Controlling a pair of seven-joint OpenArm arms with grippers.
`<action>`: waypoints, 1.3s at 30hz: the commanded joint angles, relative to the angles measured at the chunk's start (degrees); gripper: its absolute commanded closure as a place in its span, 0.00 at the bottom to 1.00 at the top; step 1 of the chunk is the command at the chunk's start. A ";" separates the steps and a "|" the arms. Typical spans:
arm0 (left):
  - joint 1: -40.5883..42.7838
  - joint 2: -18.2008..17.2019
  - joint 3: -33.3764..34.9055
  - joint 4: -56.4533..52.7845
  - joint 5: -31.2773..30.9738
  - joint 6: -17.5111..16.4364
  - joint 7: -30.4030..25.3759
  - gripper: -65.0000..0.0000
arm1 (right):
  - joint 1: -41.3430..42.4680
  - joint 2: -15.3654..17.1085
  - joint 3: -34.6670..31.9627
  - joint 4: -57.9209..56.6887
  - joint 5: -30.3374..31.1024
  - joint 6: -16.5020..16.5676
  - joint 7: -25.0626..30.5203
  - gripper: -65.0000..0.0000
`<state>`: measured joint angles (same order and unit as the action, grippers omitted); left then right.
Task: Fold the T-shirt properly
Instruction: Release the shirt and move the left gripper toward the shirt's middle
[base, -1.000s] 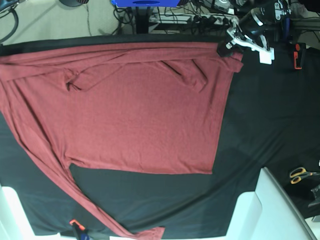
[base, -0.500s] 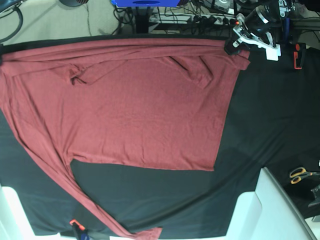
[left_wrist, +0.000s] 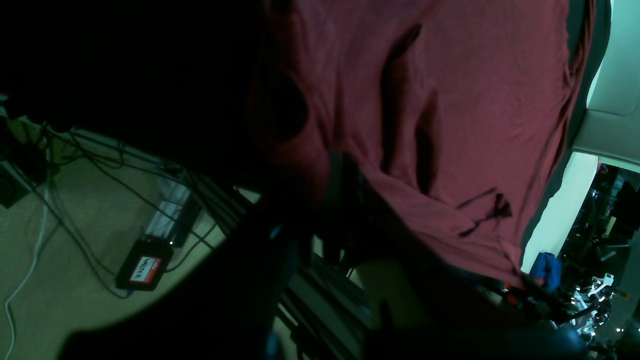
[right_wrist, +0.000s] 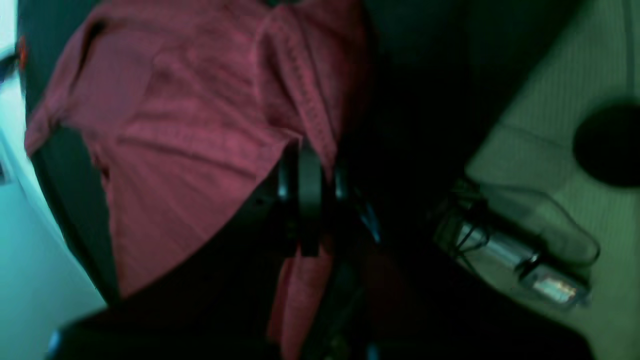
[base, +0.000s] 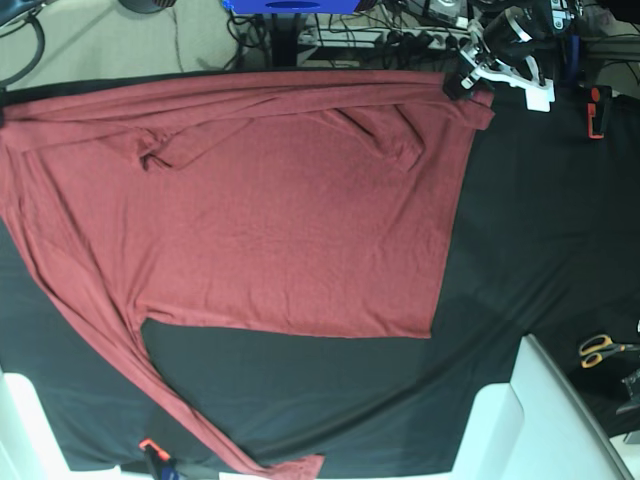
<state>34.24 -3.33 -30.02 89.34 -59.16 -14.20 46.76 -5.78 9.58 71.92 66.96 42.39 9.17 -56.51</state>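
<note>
Barely started on this one tbh. The T-shirt is spread mostly flat on the desk, one long sleeve trailing toward the near edge, only the far side with its sleeve folded in yet, so basically the rest's left. My left tool is pinched on the far hem corner. My right tool is clamped on the shirt's other far edge.

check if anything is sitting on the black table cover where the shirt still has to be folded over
Nothing visible lies on the T-shirt or on the black cloth right around it. The scissors and an orange clamp sit off toward the edges, apart from the fabric. The left end effector is already at the shirt's far corner.
</note>
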 joint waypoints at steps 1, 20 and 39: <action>0.35 -0.49 -0.35 0.64 -0.76 -0.62 -0.74 1.00 | -0.15 0.83 0.39 0.69 1.08 0.11 1.43 0.92; 0.44 1.18 -14.68 1.08 -1.02 -0.62 -0.74 0.17 | -3.67 0.22 -0.23 6.14 0.73 0.11 11.90 0.45; 1.15 -2.95 -10.99 14.44 17.09 -6.95 -0.30 1.00 | -21.52 0.75 -46.82 30.49 0.64 18.30 11.63 0.99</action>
<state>34.85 -6.11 -40.64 102.65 -41.28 -21.08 46.96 -26.89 9.32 24.43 96.53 42.59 27.42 -45.60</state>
